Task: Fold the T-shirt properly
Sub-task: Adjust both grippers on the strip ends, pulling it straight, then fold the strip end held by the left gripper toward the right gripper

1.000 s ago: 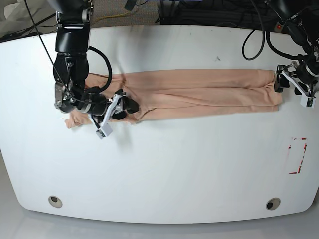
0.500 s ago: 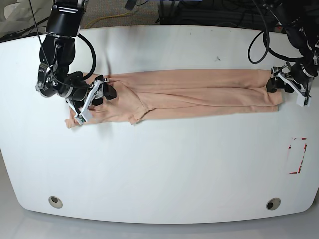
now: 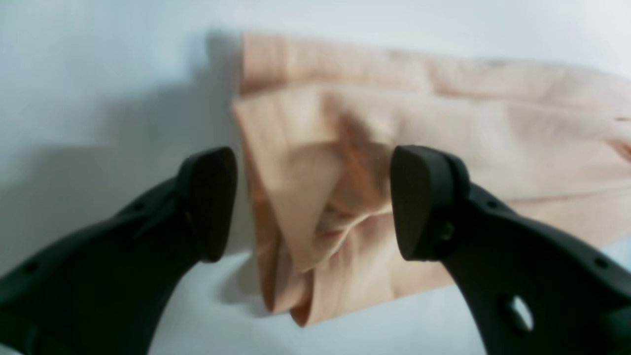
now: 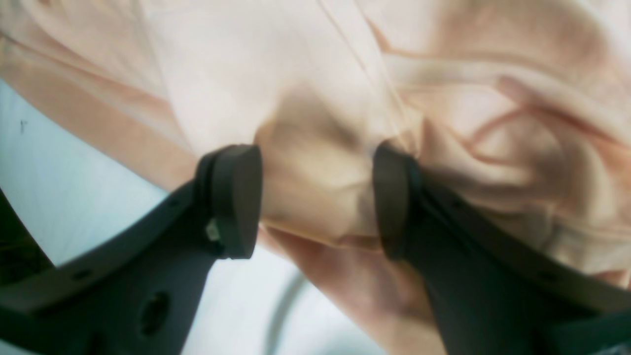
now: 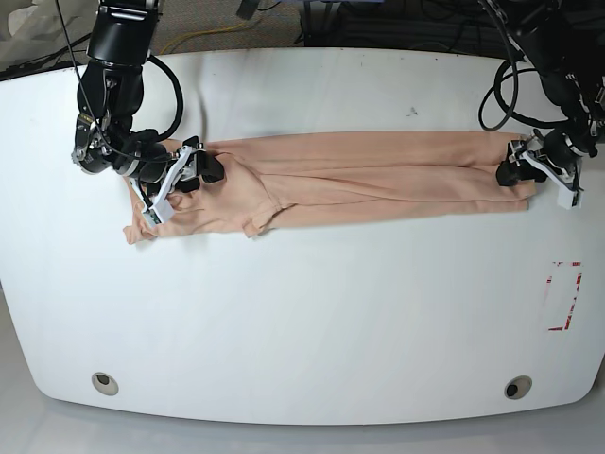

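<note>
Both arms slid over the T-shirt (image 5: 378, 175) ends, left gripper (image 3: 310, 202) at 3 o'clock and right gripper (image 4: 315, 197) at 9, jaws open above the cloth, so next they'd come down and pinch for the crosswise fold.

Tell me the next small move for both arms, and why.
Probably lower both grippers and close them. The left gripper is coming down open above the shirt's bunched end; the right gripper is open above the cloth at the other end. Neither clamps yet, so a lift now would likely leave the narrow strip on the table.
</note>
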`<state>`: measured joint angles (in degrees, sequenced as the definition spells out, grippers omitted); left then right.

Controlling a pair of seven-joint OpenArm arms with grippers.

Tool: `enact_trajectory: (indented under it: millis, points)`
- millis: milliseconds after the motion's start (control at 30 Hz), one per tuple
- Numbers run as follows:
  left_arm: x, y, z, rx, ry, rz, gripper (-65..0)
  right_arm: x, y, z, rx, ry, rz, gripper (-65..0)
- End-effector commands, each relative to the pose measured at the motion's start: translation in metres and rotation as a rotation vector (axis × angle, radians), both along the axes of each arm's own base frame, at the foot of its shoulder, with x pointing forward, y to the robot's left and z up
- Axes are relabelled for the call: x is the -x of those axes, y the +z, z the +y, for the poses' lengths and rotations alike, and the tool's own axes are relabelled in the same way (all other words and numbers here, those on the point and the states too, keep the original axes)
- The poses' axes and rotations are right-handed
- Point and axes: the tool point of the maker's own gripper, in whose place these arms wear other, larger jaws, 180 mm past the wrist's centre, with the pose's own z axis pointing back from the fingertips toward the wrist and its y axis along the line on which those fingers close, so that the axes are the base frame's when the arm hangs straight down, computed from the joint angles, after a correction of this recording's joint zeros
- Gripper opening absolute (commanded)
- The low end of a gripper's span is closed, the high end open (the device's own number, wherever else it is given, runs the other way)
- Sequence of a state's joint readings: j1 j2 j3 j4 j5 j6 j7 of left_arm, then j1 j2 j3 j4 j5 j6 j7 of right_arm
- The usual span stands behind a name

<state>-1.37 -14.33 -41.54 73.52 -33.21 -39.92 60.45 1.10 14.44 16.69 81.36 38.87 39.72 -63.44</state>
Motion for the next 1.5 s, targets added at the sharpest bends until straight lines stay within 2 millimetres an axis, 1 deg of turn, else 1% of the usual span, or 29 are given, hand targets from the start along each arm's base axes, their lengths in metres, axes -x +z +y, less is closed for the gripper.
enact_trajectory:
  millis: [0,100,167,233,267,300,367,433,500,633,700,800,833,933,1033,1200,1300,1333,1367,1400,1467]
  points:
    - [-0.005,0.004,0.003,-0.002,-0.011,-0.006,-19.4,-0.008,0.009,-0.005,0.009,0.000,-0.033,-30.0]
    - [-0.003,-0.001,0.002,-0.008,-0.033,0.017,-19.7,-0.008,0.010,-0.002,-0.003,0.000,-0.035,-30.0]
    - [-0.001,-0.005,-0.004,-0.005,-0.049,0.030,-20.3,-0.009,0.010,-0.001,-0.004,0.000,-0.037,-30.0]
    - [0.007,-0.010,-0.006,-0.002,-0.056,0.049,-20.8,-0.010,0.010,-0.002,0.000,0.000,-0.038,-30.0]
    - [0.009,-0.012,-0.006,-0.002,-0.055,0.054,-22.5,-0.010,0.010,-0.002,0.000,0.000,-0.038,-30.0]
    - [0.010,-0.012,-0.006,-0.001,-0.055,0.056,-26.5,-0.010,0.010,-0.002,0.000,0.000,-0.038,-30.0]
    - [0.010,-0.013,-0.007,0.002,-0.053,0.055,-38.3,-0.010,0.011,-0.002,0.002,0.000,-0.039,-30.0]
    - [0.009,-0.013,-0.008,0.005,-0.053,0.052,-55.6,-0.010,0.011,-0.002,0.002,0.000,-0.039,-30.0]
    - [0.008,-0.012,-0.008,0.005,-0.053,0.051,-64.6,-0.010,0.011,-0.002,0.002,0.000,-0.039,-30.0]
    - [0.007,-0.010,-0.008,0.000,-0.055,0.043,-65.0,-0.010,0.010,-0.002,0.001,0.000,-0.038,-30.0]
    - [0.004,-0.004,-0.007,-0.014,-0.060,0.028,-65.0,-0.010,0.010,-0.002,0.000,-0.002,-0.036,-30.0]
    - [-0.002,0.014,-0.005,-0.068,-0.079,-0.016,-65.0,-0.008,0.009,-0.002,0.000,-0.002,-0.033,-30.0]
    - [-0.005,0.025,-0.006,-0.098,-0.093,-0.037,-65.0,-0.008,0.009,-0.002,0.000,-0.001,-0.033,-30.0]
    - [-0.004,0.039,-0.012,-0.149,-0.129,-0.041,-65.0,-0.007,0.008,-0.001,-0.001,0.001,-0.031,-30.0]
    - [-0.003,0.060,-0.019,-0.225,-0.173,-0.061,-65.0,-0.007,0.008,-0.001,-0.001,0.001,-0.031,-30.0]
    - [-0.006,0.082,-0.060,-0.263,-0.242,-0.106,-64.6,-0.007,0.008,-0.001,0.000,0.001,-0.032,-30.0]
    - [-0.010,0.088,-0.093,-0.265,-0.320,-0.122,-64.6,-0.007,0.008,-0.001,0.000,0.001,-0.032,-30.0]
    - [-0.015,0.091,-0.111,-0.255,-0.357,-0.144,-64.6,-0.007,0.008,-0.001,0.000,0.001,-0.032,-30.0]
    - [-0.018,0.093,-0.124,-0.246,-0.386,-0.155,-64.6,-0.007,0.008,-0.001,0.000,0.001,-0.032,-30.0]
    - [-0.019,0.093,-0.132,-0.240,-0.402,-0.160,-64.6,-0.007,0.008,0.000,0.000,0.003,-0.032,-30.0]
    - [-0.020,0.090,-0.155,-0.206,-0.449,-0.166,-64.6,-0.007,0.008,0.000,0.000,0.003,-0.032,-30.0]
